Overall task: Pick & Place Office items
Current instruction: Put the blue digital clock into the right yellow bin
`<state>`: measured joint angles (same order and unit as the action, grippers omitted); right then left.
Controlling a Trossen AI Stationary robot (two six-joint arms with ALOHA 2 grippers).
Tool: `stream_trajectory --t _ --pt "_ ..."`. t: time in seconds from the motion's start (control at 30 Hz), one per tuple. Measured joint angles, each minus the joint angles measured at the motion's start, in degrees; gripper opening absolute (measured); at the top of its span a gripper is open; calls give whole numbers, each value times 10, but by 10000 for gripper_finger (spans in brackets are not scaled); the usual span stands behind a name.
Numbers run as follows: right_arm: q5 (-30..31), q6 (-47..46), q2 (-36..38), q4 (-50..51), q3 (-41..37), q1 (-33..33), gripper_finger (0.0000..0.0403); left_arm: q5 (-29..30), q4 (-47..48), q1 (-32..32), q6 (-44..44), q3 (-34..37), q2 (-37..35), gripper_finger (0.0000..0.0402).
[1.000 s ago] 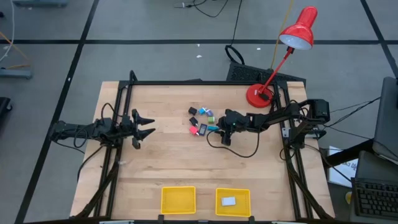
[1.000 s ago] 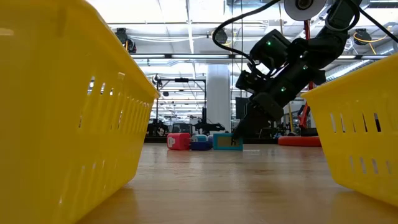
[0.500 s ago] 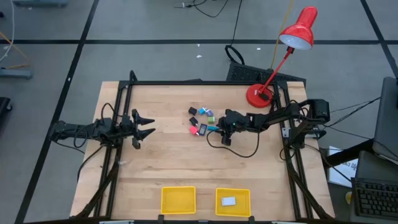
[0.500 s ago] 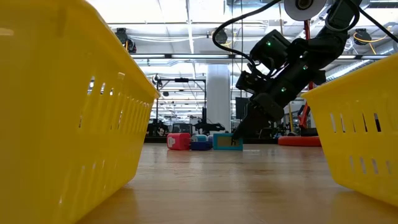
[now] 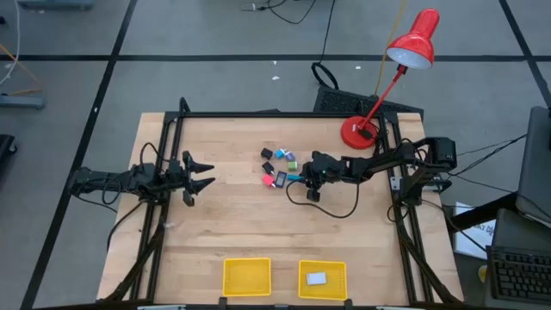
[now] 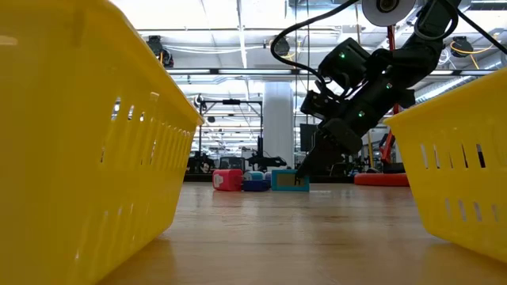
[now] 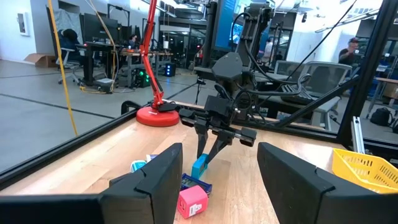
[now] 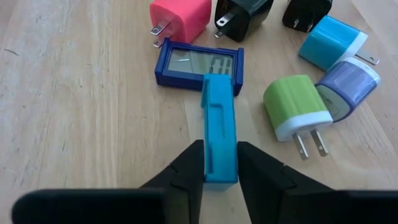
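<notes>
Several small office items lie in a cluster at the table's middle [image 5: 280, 168]: a pink-red plug [image 8: 180, 17], a dark blue display unit [image 8: 199, 64], a green plug [image 8: 295, 109], a light blue plug [image 8: 329, 40], a lavender one [image 8: 348, 84] and black ones [image 8: 249, 9]. My right gripper [image 8: 221, 163] is at the cluster's right side, shut on a teal block [image 8: 219, 118]. My left gripper [image 5: 202, 172] waits open near the table's left edge. My right gripper pinches the teal block between its two fingers at the block's end nearest the wrist [image 8: 221, 168], one finger on each broad face. The fingers [image 6: 310, 165] slant down from the table's right. The block [image 6: 290, 180] stands on its narrow edge on the table.
Two yellow trays stand at the near edge, the left one [image 5: 247, 276] and the right one [image 5: 331, 269], which holds a white item [image 5: 316, 278]. A red desk lamp [image 5: 357, 131] stands at the far right corner. A black cable loops through the air beside the right arm [image 5: 331, 207].
</notes>
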<state>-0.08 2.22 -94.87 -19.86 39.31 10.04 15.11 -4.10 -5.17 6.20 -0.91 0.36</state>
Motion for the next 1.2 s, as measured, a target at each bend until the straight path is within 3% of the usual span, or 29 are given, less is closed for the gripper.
stream_trajectory --t 0.57,1.2 --pt "-2 21 4 -2 0 0 61 0 0 0 0 0 0 212" --pt "0 25 166 81 0 -91 59 0 0 0 0 0 0 212"
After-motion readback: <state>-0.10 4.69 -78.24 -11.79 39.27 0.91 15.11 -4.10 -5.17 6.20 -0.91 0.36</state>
